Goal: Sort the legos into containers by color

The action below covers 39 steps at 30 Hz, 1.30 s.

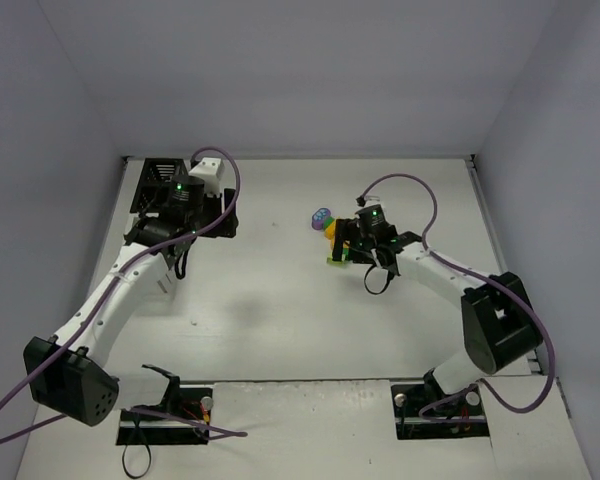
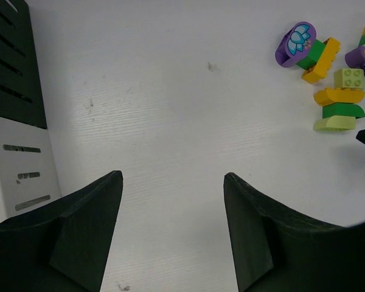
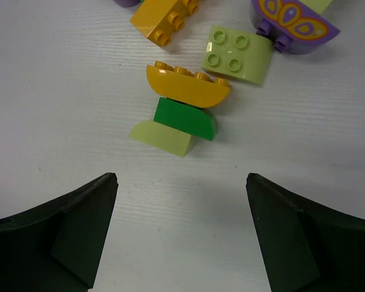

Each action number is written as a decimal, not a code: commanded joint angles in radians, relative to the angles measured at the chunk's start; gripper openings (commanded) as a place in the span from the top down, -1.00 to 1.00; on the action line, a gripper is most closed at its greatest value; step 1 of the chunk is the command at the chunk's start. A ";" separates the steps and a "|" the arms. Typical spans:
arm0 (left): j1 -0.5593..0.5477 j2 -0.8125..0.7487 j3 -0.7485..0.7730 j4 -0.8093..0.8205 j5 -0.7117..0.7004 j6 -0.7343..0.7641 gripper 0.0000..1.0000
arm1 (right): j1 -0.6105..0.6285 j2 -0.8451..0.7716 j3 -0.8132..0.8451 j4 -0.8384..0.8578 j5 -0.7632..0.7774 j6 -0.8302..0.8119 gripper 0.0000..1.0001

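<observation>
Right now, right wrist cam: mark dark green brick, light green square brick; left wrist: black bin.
dark green brick (image 3: 185, 118), right wrist view, its middle.
light green square brick (image 3: 237, 56), right wrist view, between its studs.
black bin (image 2: 15, 67), left wrist view, slatted side wall.

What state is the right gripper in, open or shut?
Open. The right gripper has its fingers wide apart, with only bare table between them and nothing held; the dark green brick lies just ahead.
</observation>
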 commanded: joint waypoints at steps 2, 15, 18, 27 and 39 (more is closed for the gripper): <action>-0.006 0.017 0.039 0.039 -0.027 0.010 -0.22 | 0.017 0.090 0.088 0.054 0.081 0.053 -0.68; -0.006 0.034 0.039 0.036 -0.027 0.010 -0.22 | 0.057 0.293 0.215 0.052 0.147 0.096 -0.64; -0.006 0.037 0.037 0.034 -0.026 0.010 -0.22 | 0.072 0.311 0.226 0.051 0.163 0.115 -0.63; -0.007 0.037 0.037 0.034 -0.015 0.010 -0.22 | 0.109 0.319 0.219 0.049 0.167 0.092 -0.47; -0.006 0.031 0.039 0.034 0.003 0.006 -0.22 | 0.215 0.181 0.116 0.080 0.067 -0.072 -0.32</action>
